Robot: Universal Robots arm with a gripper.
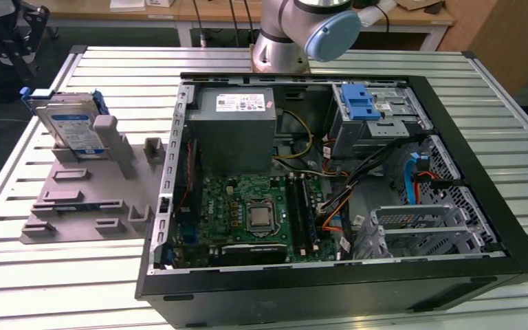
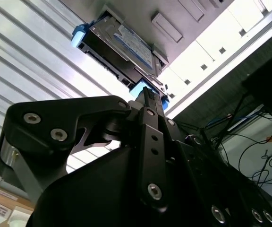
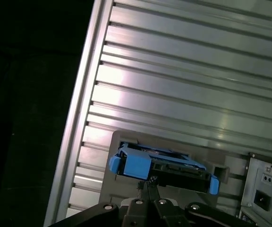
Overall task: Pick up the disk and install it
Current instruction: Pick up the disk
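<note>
Exterior view: disk (image 1: 69, 124) is stood on edge in grey holder (image 1: 90, 199), by table (image 1: 53, 282) edge at that view's left. In the first wrist view, gripper (image 3: 144, 182) is aimed straight at it, long edge crosswise, probably no contact. Gripper is shut.

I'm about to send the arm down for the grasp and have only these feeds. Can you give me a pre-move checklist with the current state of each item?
1. Disk standing upright in the grey holder: ok.
2. Blue bracket in place around the disk: ok.
3. Gripper aimed at the disk's edge in the second wrist view: ok.
4. Disk free, with nothing gripping it in the exterior view: ok.
5. Drive cage in the computer case free to take a disk: cannot tell.
6. Cables clear of the cage: cannot tell.
</note>
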